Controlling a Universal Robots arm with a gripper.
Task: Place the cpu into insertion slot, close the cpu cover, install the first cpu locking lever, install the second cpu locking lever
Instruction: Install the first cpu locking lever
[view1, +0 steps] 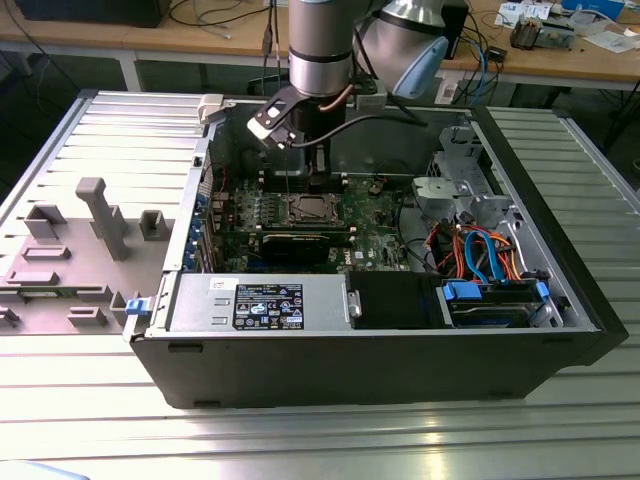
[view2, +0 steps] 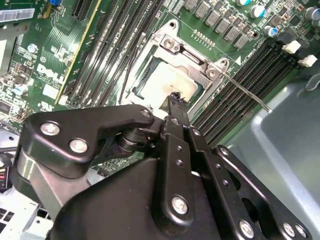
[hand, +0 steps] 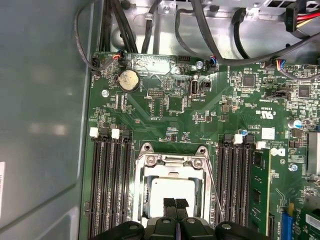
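Observation:
Inside the open computer case (view1: 560, 290), the insertion slot (view1: 305, 208) sits on the green motherboard. The cpu (hand: 172, 190) lies in the slot, its silver-grey top showing through the window of the cpu cover (hand: 170, 161), which lies flat over it. My gripper (hand: 175, 204) hangs just above the cpu, its two black fingertips (view2: 175, 100) pressed together with nothing between them. One thin metal locking lever (view2: 247, 94) sticks out sideways from the socket corner, over the memory slots. In the first wrist view this lever (hand: 215, 195) runs along the socket's side.
Long black memory slots (hand: 107, 190) flank the socket on both sides. The case's grey wall (hand: 45, 125) stands close by. Cable bundles (view1: 480, 250) and a drive cage (view1: 495, 300) fill the exterior view's right. A grey fixture (view1: 100, 215) sits outside the case.

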